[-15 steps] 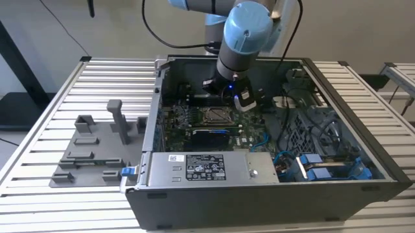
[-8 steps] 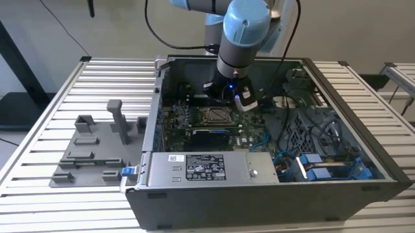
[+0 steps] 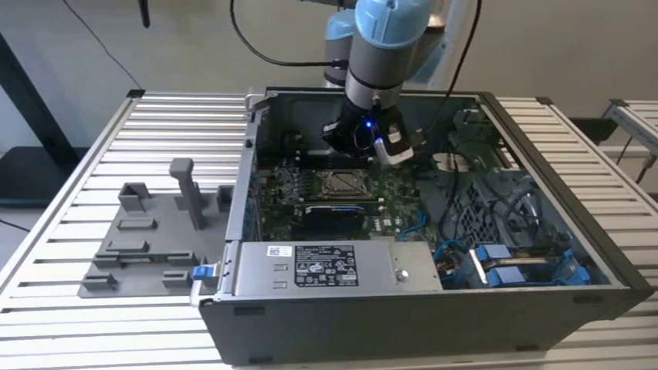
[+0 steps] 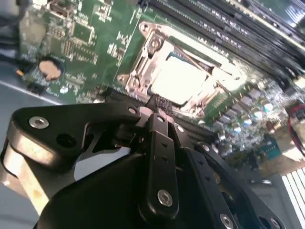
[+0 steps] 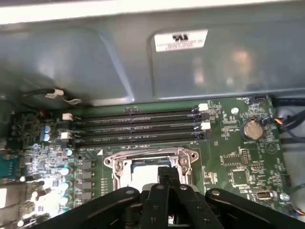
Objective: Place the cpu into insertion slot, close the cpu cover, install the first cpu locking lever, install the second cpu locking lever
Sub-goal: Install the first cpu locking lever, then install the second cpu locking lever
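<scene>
Small silver-grey square cpu (image 4: 178,78) seated in metal-rimmed insertion slot (image 3: 343,183), mid green board inside open case. Thin silvery cpu cover (image 4: 157,57) framing chip. Black hand (image 4: 159,106) pinched narrow, empty, hovering just near socket edge. Advisable: stay square to socket, press gently.

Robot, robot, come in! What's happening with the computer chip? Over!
Gripper shut, empty, just above the socket. Cpu seated in insertion slot, cpu cover down around it. Nothing in the way.

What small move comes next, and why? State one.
Probably lower the gripper toward the lever by the cover: the cpu looks seated, the cover seems down around it, and the shut jaws hover just at its edge.
</scene>
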Tool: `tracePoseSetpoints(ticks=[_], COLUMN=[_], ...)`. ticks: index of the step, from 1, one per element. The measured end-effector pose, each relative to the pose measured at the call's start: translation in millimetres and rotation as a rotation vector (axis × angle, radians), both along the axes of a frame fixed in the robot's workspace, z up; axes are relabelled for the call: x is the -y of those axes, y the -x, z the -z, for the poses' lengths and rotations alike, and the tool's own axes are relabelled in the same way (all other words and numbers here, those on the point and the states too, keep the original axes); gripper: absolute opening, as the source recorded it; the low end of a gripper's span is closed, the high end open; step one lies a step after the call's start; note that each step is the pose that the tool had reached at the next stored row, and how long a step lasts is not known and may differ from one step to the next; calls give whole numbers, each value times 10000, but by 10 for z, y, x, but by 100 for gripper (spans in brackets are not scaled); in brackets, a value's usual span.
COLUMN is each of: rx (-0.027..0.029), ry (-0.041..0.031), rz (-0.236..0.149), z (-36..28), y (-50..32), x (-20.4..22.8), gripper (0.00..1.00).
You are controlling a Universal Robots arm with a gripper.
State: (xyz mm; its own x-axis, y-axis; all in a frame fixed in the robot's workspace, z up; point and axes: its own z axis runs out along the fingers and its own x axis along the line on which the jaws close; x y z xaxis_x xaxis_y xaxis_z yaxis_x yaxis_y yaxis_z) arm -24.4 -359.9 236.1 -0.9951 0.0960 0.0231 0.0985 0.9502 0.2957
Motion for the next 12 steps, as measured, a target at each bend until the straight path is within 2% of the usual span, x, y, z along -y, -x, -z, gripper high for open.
tracePoseSetpoints(ticks=[3,7,9,10,12], rx=[1,1,0,0,-7], ry=[41,262,333,359,395], rz=[0,1,1,0,1], z=[-83,-124,-154,-170,-210], y=[0,0,0,0,-3], x=[4,14,20,29,86], gripper=[11,11,11,11,11])
